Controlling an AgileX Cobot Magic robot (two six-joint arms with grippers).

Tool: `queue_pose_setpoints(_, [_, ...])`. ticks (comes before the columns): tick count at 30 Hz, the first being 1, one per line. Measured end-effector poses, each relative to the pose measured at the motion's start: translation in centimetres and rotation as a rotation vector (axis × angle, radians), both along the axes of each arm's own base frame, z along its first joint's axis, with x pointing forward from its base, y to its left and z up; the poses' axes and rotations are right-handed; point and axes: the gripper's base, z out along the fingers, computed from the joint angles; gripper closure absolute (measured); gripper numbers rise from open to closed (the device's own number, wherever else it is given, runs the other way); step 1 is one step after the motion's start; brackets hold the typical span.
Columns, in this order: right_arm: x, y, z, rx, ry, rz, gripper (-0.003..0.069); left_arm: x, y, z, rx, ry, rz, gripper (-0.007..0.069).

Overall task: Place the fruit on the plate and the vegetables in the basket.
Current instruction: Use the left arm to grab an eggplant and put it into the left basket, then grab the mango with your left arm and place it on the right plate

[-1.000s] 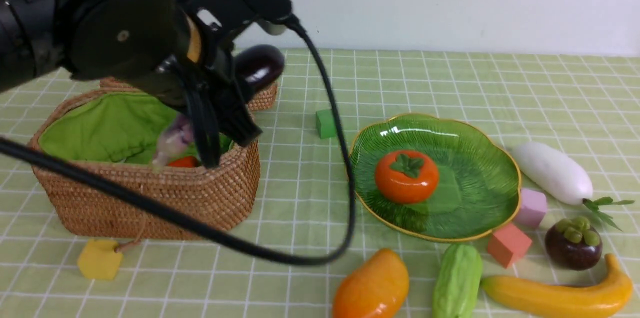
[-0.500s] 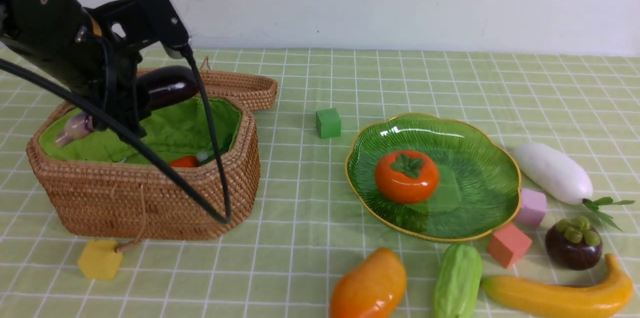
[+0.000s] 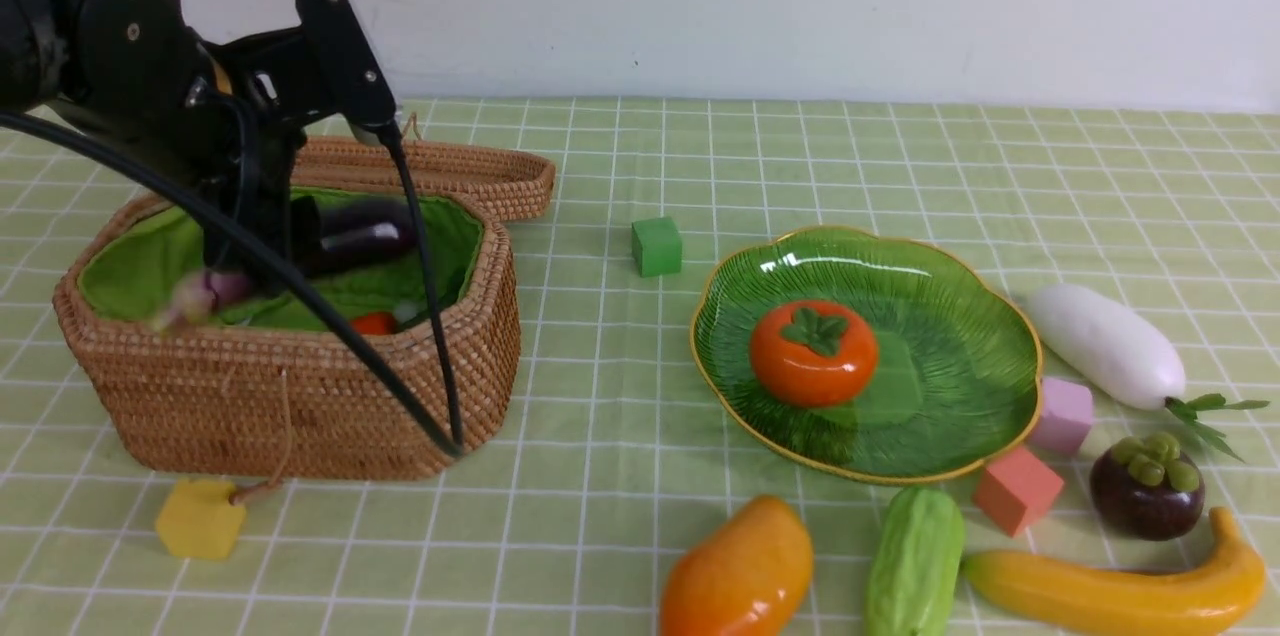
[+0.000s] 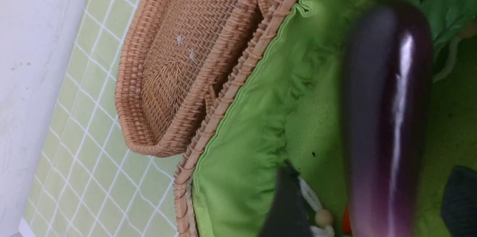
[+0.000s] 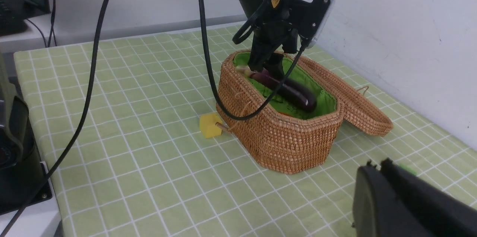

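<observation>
The left gripper [image 4: 372,207] stands spread wider than the eggplant [image 4: 387,99] lying loose between its jaws inside the basket [image 3: 300,406], apparently let go to settle on the green lining [image 4: 253,136]; the right gripper [image 5: 380,170] is pinched shut, empty

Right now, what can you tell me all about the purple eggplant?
The eggplant is long, glossy and dark purple, fading to paler purple at its stem end; it looks like smooth plastic. It lies lengthwise over the basket's green lining, slightly blurred. The left gripper straddles it, jaws open with gaps either side, so nothing grips it.
</observation>
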Motion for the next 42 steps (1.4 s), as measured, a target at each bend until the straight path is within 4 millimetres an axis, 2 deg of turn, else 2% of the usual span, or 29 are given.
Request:
queue_pose_setpoints(3, [0.0, 0.0, 0.0, -0.004, -0.001, -0.002, 0.0634, 0.0, 0.0, 0.0, -0.003, 0.001, 0.001, 0.0048])
queue_pose_setpoints(7, [0.0, 0.0, 0.0, -0.005, -0.001, -0.003, 0.0629, -0.1, 0.0, 0.2, -0.012, -0.005, 0.002, 0.0039])
queue_pose_setpoints(9, [0.0, 0.0, 0.0, -0.007, -0.001, -0.004, 0.0627, -0.4, -0.1, 0.6, -0.031, -0.011, 0.005, 0.0049])
queue_pose_setpoints(12, [0.1, -0.1, -0.1, -0.013, -0.002, -0.007, 0.0627, -1.2, -0.4, 1.9, -0.135, -0.028, 0.029, 0.0111])
queue_pose_setpoints(14, [0.1, -0.1, -0.1, -0.011, 0.004, -0.010, 0.0627, -2.4, -1.0, 3.5, -0.321, -0.039, 0.085, 0.0230])
queue_pose_setpoints(15, [0.1, -0.1, -0.1, -0.010, 0.005, -0.010, 0.0627, -2.7, -1.1, 3.8, -0.351, -0.041, 0.091, 0.0253])
queue_pose_setpoints(16, [0.1, -0.1, -0.1, -0.005, 0.021, -0.018, 0.0627, -3.6, -1.7, 5.0, -0.474, -0.039, 0.123, 0.0364])
queue_pose_setpoints(17, [0.1, -0.1, -0.1, -0.003, 0.023, -0.019, 0.0627, -3.8, -1.9, 5.1, -0.504, -0.031, 0.133, 0.0379])
queue_pose_setpoints(18, [0.2, -0.2, -0.3, -0.002, 0.048, -0.036, 0.0627, -5.0, -2.9, 6.1, -0.608, 0.000, 0.145, 0.0519])
queue_pose_setpoints(20, [0.3, -0.3, -0.4, -0.003, 0.075, -0.059, 0.0625, -6.5, -4.7, 6.5, -0.676, 0.075, 0.135, 0.0625])
queue_pose_setpoints(21, [0.3, -0.3, -0.4, 0.000, 0.082, -0.062, 0.0625, -6.7, -4.9, 6.4, -0.683, 0.093, 0.139, 0.0631])
queue_pose_setpoints(22, [0.4, -0.5, -0.6, -0.004, 0.105, -0.086, 0.0626, -7.7, -6.5, 6.2, -0.701, 0.169, 0.131, 0.0638])
queue_pose_setpoints(25, [0.6, -0.7, -0.9, -0.005, 0.147, -0.124, 0.0626, -9.6, -9.5, 4.9, -0.671, 0.263, 0.112, 0.0638])
queue_pose_setpoints(26, [0.6, -0.7, -0.9, -0.005, 0.149, -0.126, 0.0626, -9.8, -9.6, 4.7, -0.663, 0.269, 0.120, 0.0638])
queue_pose_setpoints(28, [0.6, -0.8, -1.2, -0.012, 0.193, -0.143, 0.0626, -11.8, -12.0, 3.2, -0.594, 0.307, 0.106, 0.0638])
queue_pose_setpoints(29, [0.6, -0.8, -1.2, -0.009, 0.197, -0.144, 0.0626, -12.0, -12.2, 3.1, -0.596, 0.312, 0.115, 0.0638])
queue_pose_setpoints(31, [0.4, -0.9, -1.5, -0.021, 0.239, -0.147, 0.0626, -13.9, -14.4, 2.1, -0.551, 0.343, 0.104, 0.0638])
queue_pose_setpoints(32, [0.4, -0.9, -1.6, -0.024, 0.248, -0.146, 0.0626, -14.0, -14.6, 2.0, -0.544, 0.343, 0.103, 0.0638])
queue_pose_setpoints(33, [0.3, -0.9, -1.8, -0.033, 0.283, -0.147, 0.0626, -15.1, -15.9, 1.4, -0.530, 0.364, 0.109, 0.0638])
queue_pose_setpoints(34, [0.3, -0.9, -1.8, -0.034, 0.287, -0.148, 0.0626, -15.0, -15.9, 1.4, -0.531, 0.365, 0.115, 0.0638])
queue_pose_setpoints(35, [0.2, -1.0, -2.1, -0.048, 0.326, -0.156, 0.0626, -15.6, -17.0, 0.7, -0.513, 0.380, 0.117, 0.0638])
queue_pose_setpoints(39, [0.0, -1.3, -2.8, -0.083, 0.405, -0.187, 0.0626, -16.2, -18.9, -0.9, -0.474, 0.405, 0.093, 0.0624])
queue_pose_setpoints(41, [0.0, -1.4, -3.0, -0.096, 0.427, -0.202, 0.0626, -16.1, -19.8, -2.0, -0.453, 0.420, 0.084, 0.0572])
queue_pose_setpoints(42, [0.0, -1.4, -3.0, -0.101, 0.432, -0.204, 0.0626, -15.9, -20.4, -2.9, -0.436, 0.432, 0.084, 0.0519])
